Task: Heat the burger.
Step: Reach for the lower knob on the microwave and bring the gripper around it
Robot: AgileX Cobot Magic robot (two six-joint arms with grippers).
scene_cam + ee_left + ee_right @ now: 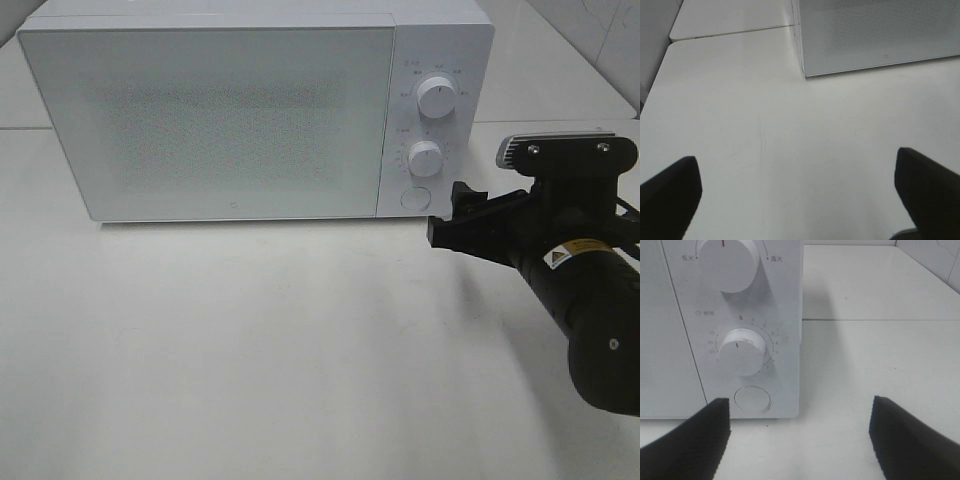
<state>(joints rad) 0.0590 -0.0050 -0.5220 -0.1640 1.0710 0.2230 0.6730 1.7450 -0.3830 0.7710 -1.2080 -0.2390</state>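
Note:
The burger is out of view in all three views. A white microwave stands at the back of the table with its frosted door shut. My right gripper is open and empty, hovering just in front of the control panel's lower right corner. It sits near the round door button and below the lower knob. The right wrist view shows that gripper facing the lower knob and the button. My left gripper is open over bare table, short of the microwave's front left corner.
The upper knob sits above the lower one on the panel. A white tabletop spreads in front of the microwave. A seam between two table sections runs past the oven's left side. A tiled wall rises at the far right.

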